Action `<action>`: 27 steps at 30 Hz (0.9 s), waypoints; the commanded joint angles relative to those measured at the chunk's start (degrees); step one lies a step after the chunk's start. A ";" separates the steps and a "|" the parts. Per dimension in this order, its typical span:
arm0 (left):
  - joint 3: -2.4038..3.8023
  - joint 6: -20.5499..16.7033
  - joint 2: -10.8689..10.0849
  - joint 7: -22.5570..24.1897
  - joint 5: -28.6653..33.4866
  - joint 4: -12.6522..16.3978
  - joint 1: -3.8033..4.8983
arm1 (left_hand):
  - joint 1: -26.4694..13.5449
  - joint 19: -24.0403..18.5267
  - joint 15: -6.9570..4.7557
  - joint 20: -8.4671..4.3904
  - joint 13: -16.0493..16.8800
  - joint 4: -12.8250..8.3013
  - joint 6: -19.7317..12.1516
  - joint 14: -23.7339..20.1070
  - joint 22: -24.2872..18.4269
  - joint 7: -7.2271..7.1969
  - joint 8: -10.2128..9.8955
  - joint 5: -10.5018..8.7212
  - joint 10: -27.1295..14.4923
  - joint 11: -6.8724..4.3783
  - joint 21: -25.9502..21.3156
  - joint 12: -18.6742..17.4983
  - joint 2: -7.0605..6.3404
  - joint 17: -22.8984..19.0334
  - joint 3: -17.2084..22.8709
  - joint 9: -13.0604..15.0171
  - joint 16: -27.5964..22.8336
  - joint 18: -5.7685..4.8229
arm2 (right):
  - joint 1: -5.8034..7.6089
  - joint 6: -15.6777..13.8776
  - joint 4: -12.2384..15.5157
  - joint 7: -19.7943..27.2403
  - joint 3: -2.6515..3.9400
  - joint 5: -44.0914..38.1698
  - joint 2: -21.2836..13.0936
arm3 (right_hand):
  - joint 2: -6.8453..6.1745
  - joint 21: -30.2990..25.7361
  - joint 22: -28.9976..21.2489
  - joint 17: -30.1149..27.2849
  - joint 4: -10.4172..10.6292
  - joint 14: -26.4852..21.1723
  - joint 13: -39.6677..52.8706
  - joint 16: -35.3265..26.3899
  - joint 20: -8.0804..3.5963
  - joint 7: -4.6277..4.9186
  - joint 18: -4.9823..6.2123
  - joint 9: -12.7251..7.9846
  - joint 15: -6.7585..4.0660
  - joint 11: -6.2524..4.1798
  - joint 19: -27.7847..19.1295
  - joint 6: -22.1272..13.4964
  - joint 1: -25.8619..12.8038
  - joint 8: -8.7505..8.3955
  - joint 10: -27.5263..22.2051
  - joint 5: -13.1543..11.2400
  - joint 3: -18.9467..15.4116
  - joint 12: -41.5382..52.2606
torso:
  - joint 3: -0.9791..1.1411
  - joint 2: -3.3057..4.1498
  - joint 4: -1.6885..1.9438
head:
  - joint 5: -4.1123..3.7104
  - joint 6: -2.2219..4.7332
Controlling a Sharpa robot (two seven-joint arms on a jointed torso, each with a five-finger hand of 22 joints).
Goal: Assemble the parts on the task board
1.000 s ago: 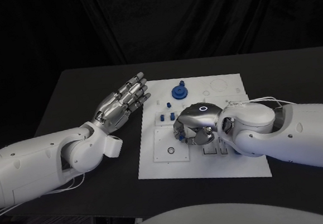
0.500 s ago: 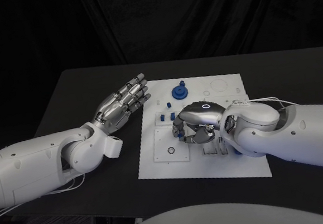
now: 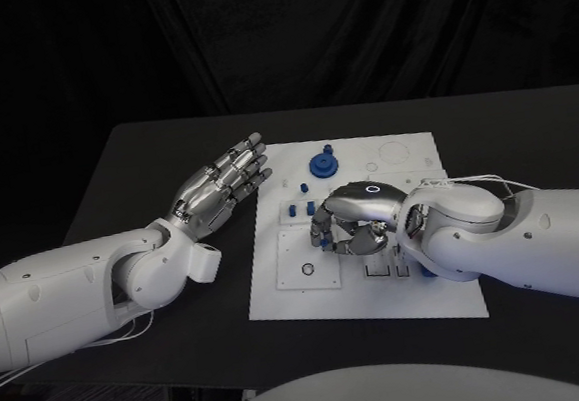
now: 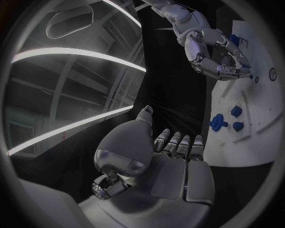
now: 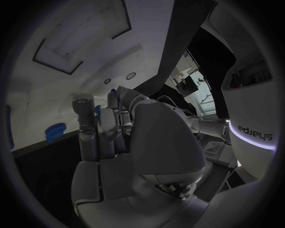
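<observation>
The white task board [image 3: 365, 296] lies flat in the middle of the black worktop [image 3: 541, 125], its long sides running from near to far.

The right hand [image 3: 351, 220] is over the middle of the board, fingers curled down and in toward the plate. A bit of blue shows among its fingertips in both the head view and the right wrist view [image 5: 109, 126], but I cannot tell whether the hand is actually gripping a part or only pressing on one set in the board. Small blue parts [image 3: 301, 208] stand in the board just to the left of this hand.

The left hand [image 3: 221, 183] is at the left edge of the board, toward the far end, and holds nothing: its fingers are stretched out straight and side by side, thumb side up, pointing to the far right. The left wrist view shows the same flat hand [image 4: 172, 156] with its fingertips beside the board's edge.

A larger round blue part [image 3: 323, 163] with a short post sits on the far part of the board, just right of the left hand's fingertips and not touching them.
</observation>
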 commanded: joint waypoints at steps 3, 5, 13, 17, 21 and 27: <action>0.04 1.01 0.16 3.86 0.19 -0.02 -0.16 | 0.62 -0.04 0.40 0.47 0.08 0.06 0.21 -0.08 0.06 0.61 0.06 0.26 -0.05 0.28 -0.08 0.24 -0.02 0.09 0.25 0.08 0.38 -0.80 | -0.52 -0.20 -0.32 0.04 0.02 0.51 0.11 | -0.33 -0.37 4.38 -0.43 -0.28 -0.58 0.00 -0.46 -0.33 0.39 0.06 0.67 -0.17 -0.20 -0.31 1.13 1.00 -0.19 -0.10 -2.65 -0.22 0.08 | -0.07 -0.01 0.02 | 0.19 -0.01; 0.04 1.06 0.17 3.81 0.19 -0.03 -0.20 | 0.62 -0.04 0.40 0.47 0.08 0.06 0.21 -0.08 0.06 0.61 0.06 0.26 -0.05 0.28 -0.08 0.24 -0.02 0.09 0.25 0.08 0.38 -0.80 | -0.69 -0.28 -0.50 0.13 0.02 0.51 0.20 | -0.36 -0.39 4.37 -0.50 -0.30 -0.61 -0.02 -0.50 -0.34 0.38 0.06 0.79 -0.18 -0.21 -0.33 1.15 1.12 -0.21 -0.04 -3.03 -0.23 0.04 | -0.08 0.00 0.05 | 0.20 -0.01; 0.05 1.18 0.22 3.63 0.19 -0.15 -0.32 | 0.64 -0.04 0.44 0.50 0.07 0.08 0.33 -0.08 0.06 0.80 0.09 0.28 -0.06 0.22 -0.08 0.24 -0.02 0.09 0.28 0.10 0.40 -0.80 | -1.37 -1.51 -1.16 0.90 0.02 0.51 0.52 | -0.50 -0.59 4.33 -0.87 0.11 -0.80 -0.51 -0.77 -0.33 0.36 0.05 2.12 -0.14 -0.17 -0.44 0.77 1.53 0.33 0.49 -5.73 -0.48 -0.72 | -0.08 0.02 0.09 | 0.48 -0.01; 0.05 1.24 0.22 3.49 0.19 -0.20 -0.39 | 0.66 -0.02 0.46 0.52 0.08 0.08 0.38 -0.07 0.09 0.88 0.10 0.30 -0.06 0.19 -0.06 0.29 -0.02 0.09 0.30 0.11 0.41 -0.80 | -1.56 -2.40 -1.34 1.32 0.02 0.51 0.60 | -0.51 -0.60 4.33 -0.78 0.39 -0.73 -0.76 -0.69 -0.32 0.28 0.06 2.78 -0.16 -0.23 -0.43 0.83 1.58 0.90 0.82 -6.14 -0.54 -1.10 | -0.05 0.04 0.07 | 0.65 -0.01; 0.05 1.30 0.25 3.37 0.19 -0.24 -0.46 | 0.66 -0.02 0.46 0.52 0.08 0.08 0.38 -0.07 0.09 0.88 0.10 0.30 -0.06 0.19 -0.06 0.29 -0.02 0.09 0.30 0.11 0.41 -0.80 | -1.63 -2.83 -1.44 1.50 0.03 0.51 0.67 | -0.48 -0.36 4.39 -0.55 0.76 -0.57 -0.94 -0.51 -0.33 0.25 0.01 3.24 -0.18 -0.26 -0.29 0.79 1.40 1.26 1.01 -6.21 -0.60 -1.39 | -0.04 0.04 0.06 | 0.81 -0.01; 0.05 1.41 0.31 3.16 0.19 -0.31 -0.55 | 0.66 -0.02 0.46 0.52 0.08 0.08 0.38 -0.07 0.09 0.88 0.10 0.30 -0.06 0.19 -0.06 0.29 -0.02 0.09 0.30 0.11 0.41 -0.80 | -1.68 -3.12 -1.50 1.42 0.03 0.51 0.57 | -0.14 -0.19 4.41 -0.25 2.21 -0.25 -1.45 -0.22 -0.29 0.24 -0.05 4.18 -0.12 -0.17 -0.01 0.41 0.44 1.79 0.99 -5.78 -0.72 -2.34 | 0.00 0.00 0.06 | 1.18 -0.01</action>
